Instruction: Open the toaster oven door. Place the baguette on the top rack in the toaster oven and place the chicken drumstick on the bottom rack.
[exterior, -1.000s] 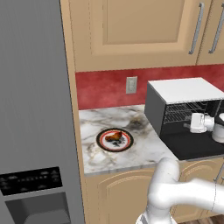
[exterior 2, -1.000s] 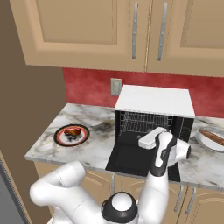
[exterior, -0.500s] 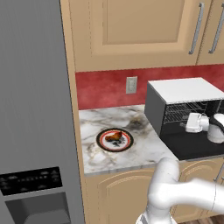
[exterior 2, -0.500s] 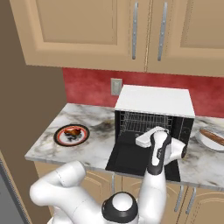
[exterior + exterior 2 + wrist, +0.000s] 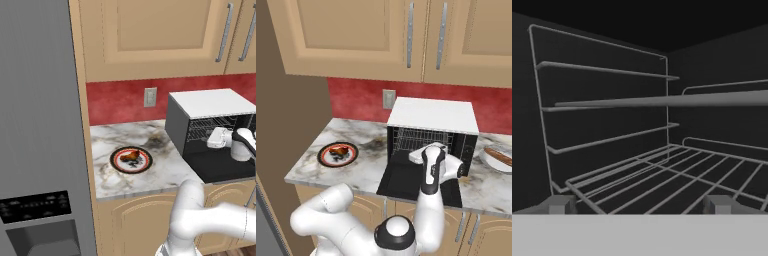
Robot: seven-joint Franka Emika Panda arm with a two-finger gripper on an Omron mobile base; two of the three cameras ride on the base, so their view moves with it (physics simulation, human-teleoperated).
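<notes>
The toaster oven [image 5: 431,114] stands on the counter with its door [image 5: 401,182] folded down flat in front. My gripper [image 5: 415,156] is at the oven's mouth above the door, open, with nothing between its fingers; it also shows at the oven's opening [image 5: 211,138]. The hand view looks into the black cavity: the top rack [image 5: 662,101] runs edge-on across the middle and the bottom rack [image 5: 677,180] lies below, both bare. The chicken drumstick [image 5: 131,156] rests on a dark-rimmed plate [image 5: 119,165] left of the oven. The baguette [image 5: 499,156] lies on a plate at the right.
A tall grey fridge [image 5: 35,125] walls off the left end of the marble counter [image 5: 107,145]. Wooden wall cabinets [image 5: 406,35] hang above, and a wall outlet [image 5: 150,97] sits on the red backsplash. The baguette's white plate [image 5: 487,161] is close to the oven's right side.
My open gripper has slid a little further toward the oven's inside, leftward in the left base view. The door, the plates and the food have stayed put.
</notes>
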